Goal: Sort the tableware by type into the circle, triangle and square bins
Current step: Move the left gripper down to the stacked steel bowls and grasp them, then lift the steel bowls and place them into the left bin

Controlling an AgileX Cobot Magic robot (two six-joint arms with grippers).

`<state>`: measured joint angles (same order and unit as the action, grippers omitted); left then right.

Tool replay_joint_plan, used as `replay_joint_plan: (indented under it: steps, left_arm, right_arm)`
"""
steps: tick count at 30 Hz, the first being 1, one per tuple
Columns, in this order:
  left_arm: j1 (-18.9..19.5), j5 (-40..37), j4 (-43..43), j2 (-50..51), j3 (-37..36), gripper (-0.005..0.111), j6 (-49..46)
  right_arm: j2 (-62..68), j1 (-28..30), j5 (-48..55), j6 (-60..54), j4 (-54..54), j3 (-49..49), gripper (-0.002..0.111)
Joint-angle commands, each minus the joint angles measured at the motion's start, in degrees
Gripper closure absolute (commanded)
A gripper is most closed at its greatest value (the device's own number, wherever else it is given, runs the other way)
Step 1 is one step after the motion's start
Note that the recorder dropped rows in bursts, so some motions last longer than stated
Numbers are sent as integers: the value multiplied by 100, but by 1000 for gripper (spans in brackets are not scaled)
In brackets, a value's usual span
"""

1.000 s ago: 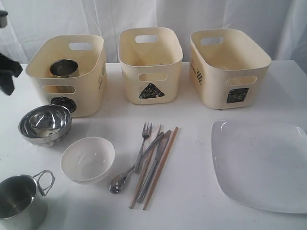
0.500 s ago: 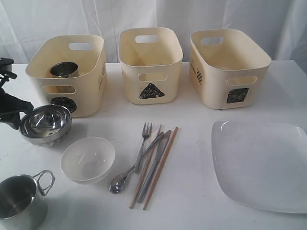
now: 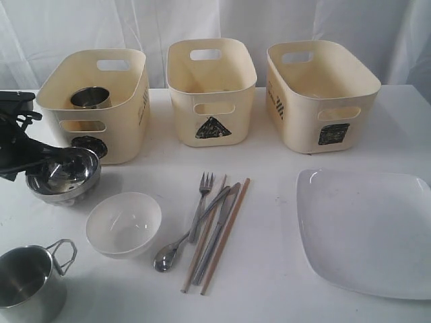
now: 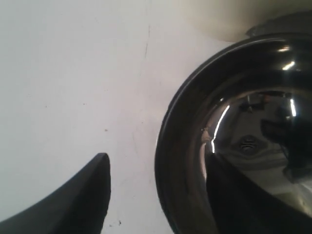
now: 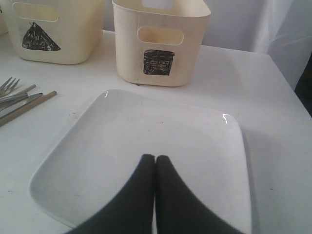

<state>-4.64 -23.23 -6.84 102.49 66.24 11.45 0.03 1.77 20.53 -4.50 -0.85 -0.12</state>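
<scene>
Starting at the front of the exterior view: seeing a mug (image 3: 23,282) on the desk (image 3: 269,168), partly cropped by the lower left corner. Passing the white bowl (image 3: 123,223) just beyond it, standing upright. Finding the spoon (image 3: 163,258), fork (image 3: 201,202), knife (image 3: 219,232) and chopsticks (image 3: 229,225) bunched mid-desk, overlapping too closely for telling which is touching which. Noting the plate (image 3: 367,232) to the right, running off the frame at its right side.

Further back on the left, catching the left pincer (image 3: 42,160) reaching in at the steel bowl (image 3: 64,176), with most of the arm cut off. At the back, counting the circle bin (image 3: 124,121), triangle bin (image 3: 188,124) and square bin (image 3: 303,134) in a row, and spotting a second mug (image 3: 89,97) standing in the circle bin.

Getting from the left wrist view what the exterior view blurs: holding the jaws parted astride the steel bowl's rim, one finger (image 4: 78,200) outside over the desk and the other inside, clamping nothing. Seeing only part of the bowl there.

Getting the right pincer (image 5: 155,163) from the right wrist view alone: pressing its fingers together on nothing, hanging over the plate's near edge. Not touching the plate. Beyond, showing the square bin's front whole and the triangle bin's cropped.
</scene>
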Motion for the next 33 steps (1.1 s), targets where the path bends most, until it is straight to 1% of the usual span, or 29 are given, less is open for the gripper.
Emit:
replay_joint_plan:
  steps: [1, 6, 8, 9, 11, 12, 14, 15, 18, 22, 23, 24, 25, 26, 27, 28, 29, 30, 31, 33]
  left_arm:
    - [0, 158, 76, 211, -42, 45, 37]
    - [0, 211, 64, 317, -42, 45, 15]
    - [0, 184, 64, 317, -42, 47, 15]
    - [0, 132, 64, 317, -42, 50, 15]
    - [0, 18, 64, 317, -42, 59, 62]
    - [0, -48, 64, 317, -42, 67, 72]
    - [0, -115, 64, 317, -42, 78, 72]
    - [0, -145, 64, 317, -42, 87, 72]
    - [0, -320, 64, 317, -42, 107, 61]
    - [0, -778, -115, 276, -42, 107, 37]
    - [0, -1071, -325, 173, -42, 107, 8]
    - [0, -1180, -389, 100, -42, 107, -51]
    - [0, -1387, -472, -168, -42, 107, -212]
    - [0, -1387, -535, -313, -42, 107, -228]
    - [0, -1155, -565, -749, -42, 107, -214]
    - [0, -1004, -565, -949, -42, 107, -133]
    - [0, -709, -532, -1445, -14, 107, -12]
    - [0, -670, -503, -1799, 70, 107, 61]
    - [0, -735, -503, -2090, 147, 107, 60]
    - [0, -1114, -452, -2719, 316, 107, 60]
  right_arm:
    - [-3, -4, -85, 24, 42, 12, 108]
    - [-3, -4, -85, 24, 42, 12, 108]
    - [-3, -4, -85, 24, 42, 12, 108]
    - [-3, -4, -85, 24, 42, 12, 108]
    - [-3, -4, -85, 24, 42, 12, 108]
    - [-3, -4, -85, 24, 42, 12, 108]
    - [-3, -4, -85, 24, 42, 12, 108]
    - [-3, -4, -85, 24, 42, 12, 108]
    - [-3, -4, -85, 24, 42, 12, 108]
    - [-3, -4, -85, 24, 42, 12, 108]
    - [-3, -4, -85, 24, 42, 12, 108]
    - [-3, -4, -85, 24, 42, 12, 108]
    - [-3, -4, -85, 24, 42, 12, 108]
    - [-3, -4, -85, 24, 42, 12, 108]
    - [-3, -4, -85, 24, 42, 12, 108]
    - [-3, -4, -85, 24, 42, 12, 108]
    - [-3, -4, -85, 24, 42, 12, 108]
    - [-3, -4, -85, 24, 42, 12, 108]
    - [-3, -4, -85, 24, 42, 12, 108]
    - [-3, -4, -85, 24, 42, 12, 108]
